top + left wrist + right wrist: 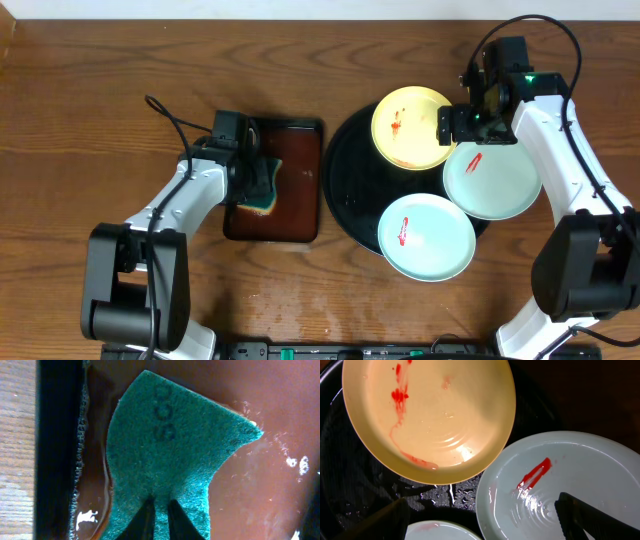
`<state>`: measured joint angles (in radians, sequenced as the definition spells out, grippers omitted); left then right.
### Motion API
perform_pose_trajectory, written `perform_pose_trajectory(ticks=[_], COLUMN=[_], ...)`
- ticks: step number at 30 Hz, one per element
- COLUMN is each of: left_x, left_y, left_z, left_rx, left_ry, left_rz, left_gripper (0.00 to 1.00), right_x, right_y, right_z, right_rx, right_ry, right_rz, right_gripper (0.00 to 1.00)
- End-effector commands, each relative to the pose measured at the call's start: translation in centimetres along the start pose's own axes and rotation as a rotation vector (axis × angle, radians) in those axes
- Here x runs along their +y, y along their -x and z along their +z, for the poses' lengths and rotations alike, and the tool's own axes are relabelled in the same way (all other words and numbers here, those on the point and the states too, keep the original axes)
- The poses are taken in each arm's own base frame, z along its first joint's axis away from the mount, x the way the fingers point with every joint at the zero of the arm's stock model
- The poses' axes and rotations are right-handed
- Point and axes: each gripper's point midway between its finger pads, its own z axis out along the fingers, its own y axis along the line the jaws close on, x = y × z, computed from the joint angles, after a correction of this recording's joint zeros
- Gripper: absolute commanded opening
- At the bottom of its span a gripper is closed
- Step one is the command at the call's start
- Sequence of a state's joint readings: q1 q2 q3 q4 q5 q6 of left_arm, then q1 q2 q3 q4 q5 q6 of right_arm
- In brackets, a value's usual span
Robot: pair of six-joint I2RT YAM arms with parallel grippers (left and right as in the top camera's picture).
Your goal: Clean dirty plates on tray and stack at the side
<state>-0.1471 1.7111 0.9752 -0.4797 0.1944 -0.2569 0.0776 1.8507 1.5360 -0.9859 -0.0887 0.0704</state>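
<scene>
The left gripper (159,516) is pinching the green sponge (170,445) thinly by its edge in the wet brown tray (280,420), risking a slip, while the right gripper (480,502) is hovering wide open over three red-smeared plates (410,128) crowding the black tray (345,185).

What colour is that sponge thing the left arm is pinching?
The sponge is teal-green; the left wrist view shows it best.

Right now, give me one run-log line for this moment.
left claw: shut on sponge in brown tray | right claw: open above plates | plates: three, red-smeared, on black tray
</scene>
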Motion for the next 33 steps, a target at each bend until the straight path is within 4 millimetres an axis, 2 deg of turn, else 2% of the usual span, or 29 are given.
perform_pose_trajectory(ticks=[1,3,6,8,11,14,15,21,28,33], left_x=[-0.6,-0.5,-0.8,-1.0,-1.1,-0.2,0.2,0.3,-1.0,-0.8], left_y=[-1.1,-1.0,-0.4,0.4,1.3,1.6,1.5,0.9,0.5,0.5], left_z=[1.0,0.9,0.4,-0.5,-1.9,-2.5,-2.5,-1.0,0.0,0.2], left_rx=[0.055,0.051,0.039,0.020,-0.010,-0.031,-0.031,0.000,0.011,0.011], left_ry=[-0.039,-0.034,-0.037,-0.035,-0.022,0.035,0.056,0.078,0.070,0.090], left_rz=[0.005,0.006,0.008,0.010,0.014,0.015,0.014,0.080,0.162,0.169], left_gripper=[0.17,0.27,0.36,0.46,0.56,0.75,0.78,0.86,0.87,0.87], right_x=[0.2,0.2,0.2,0.2,0.2,0.2,0.2,0.1,0.1,0.1], right_y=[-0.3,-0.3,-0.4,-0.4,-0.4,-0.6,-0.6,-0.8,-0.8,-0.9], right_z=[0.2,0.2,0.2,0.2,0.2,0.2,0.2,0.2,0.2,0.2], right_rx=[0.010,0.011,0.014,0.014,0.014,0.021,0.022,0.029,0.029,0.034], right_ry=[-0.008,-0.008,-0.008,-0.008,-0.008,-0.008,-0.009,-0.009,-0.009,-0.010], right_rz=[-0.017,-0.017,-0.016,-0.016,-0.016,-0.016,-0.016,-0.015,-0.015,-0.014], right_gripper=[0.92,0.92,0.92,0.92,0.92,0.93,0.93,0.93,0.93,0.93])
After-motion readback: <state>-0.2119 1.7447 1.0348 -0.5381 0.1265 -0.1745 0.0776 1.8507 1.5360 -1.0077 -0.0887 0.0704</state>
